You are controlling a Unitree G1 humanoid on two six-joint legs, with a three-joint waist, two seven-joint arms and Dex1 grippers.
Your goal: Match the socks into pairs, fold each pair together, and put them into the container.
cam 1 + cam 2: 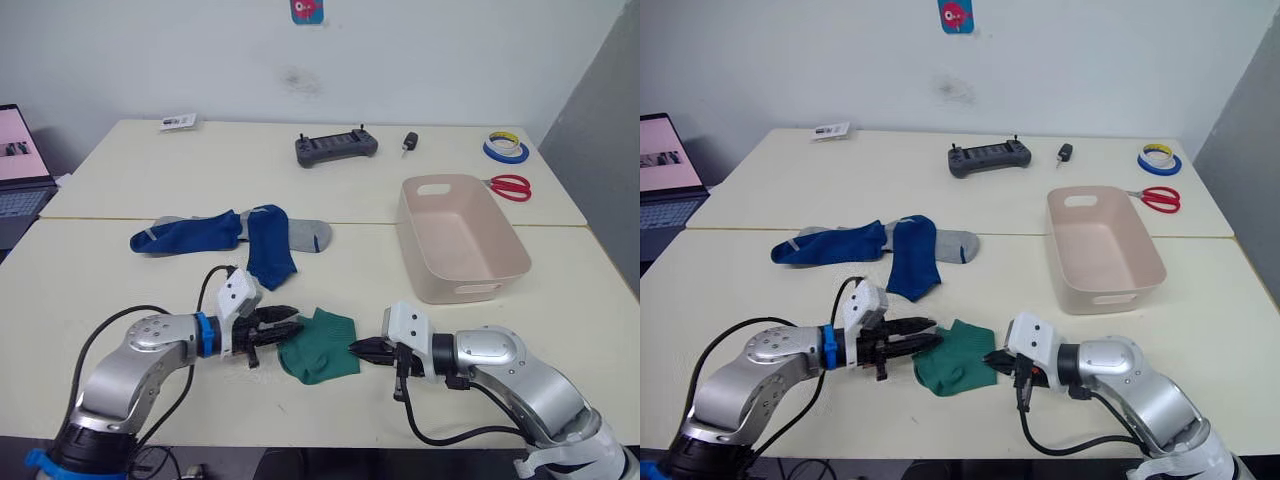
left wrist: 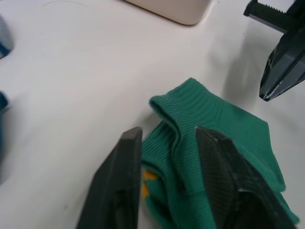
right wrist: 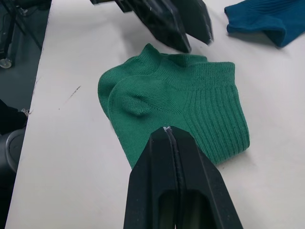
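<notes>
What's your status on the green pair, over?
Left tool open, fingers astride the green socks. Right tool shut, empty, at their other edge. Container empty. Blue and grey socks unsorted behind; path clear.

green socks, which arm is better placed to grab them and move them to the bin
Left. The left gripper is open, fingers straddling the green socks; the right gripper is shut beside them.

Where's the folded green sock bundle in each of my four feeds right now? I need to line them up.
Left eye view: green sock bundle, front table edge, between both grippers.
Right eye view: same place, low centre.
Left wrist view: straddled by the left gripper, whose fingers are apart.
Right wrist view: just beyond the shut right gripper.
Shared landmark: the left gripper's black fingers at the bundle's edge.
</notes>
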